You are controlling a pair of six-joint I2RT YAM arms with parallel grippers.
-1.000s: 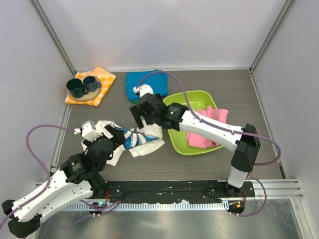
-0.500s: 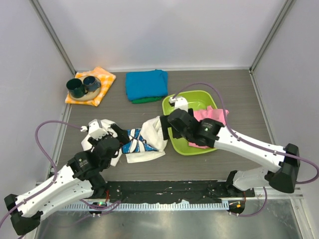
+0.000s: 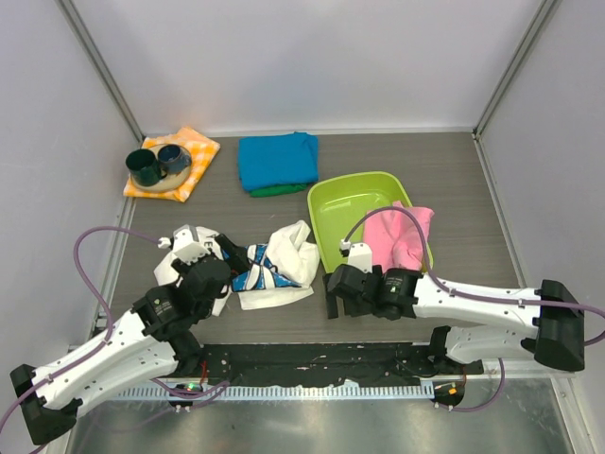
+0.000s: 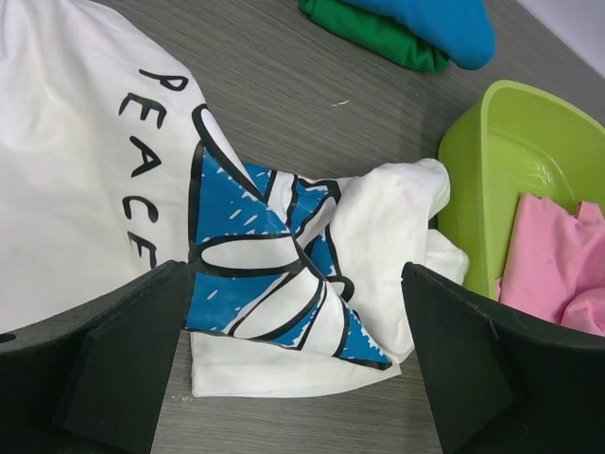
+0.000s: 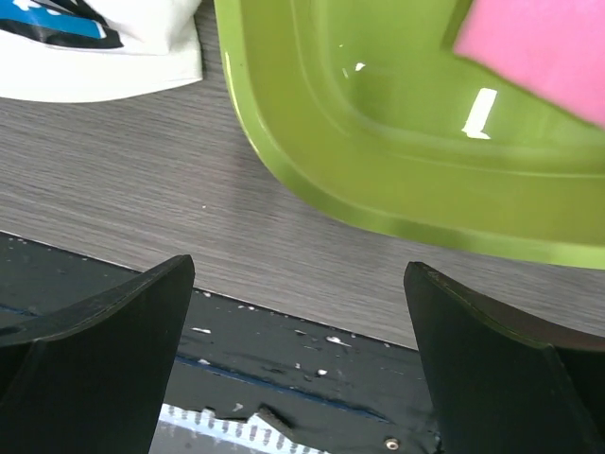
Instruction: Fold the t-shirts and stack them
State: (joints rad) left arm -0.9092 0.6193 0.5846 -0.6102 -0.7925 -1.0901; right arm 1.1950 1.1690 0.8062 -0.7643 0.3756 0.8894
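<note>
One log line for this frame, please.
left claw: open, over white PEACE shirt | shirt: crumpled, unfolded | right claw: open, empty, by green tub | stack: blue tee on green tee

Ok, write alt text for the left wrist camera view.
A white t-shirt with a blue daisy print and the word PEACE lies rumpled on a grey table, framed by the open left gripper. To its right is a green tub holding pink cloth; at the top, a folded blue shirt lies on a green shirt.
</note>
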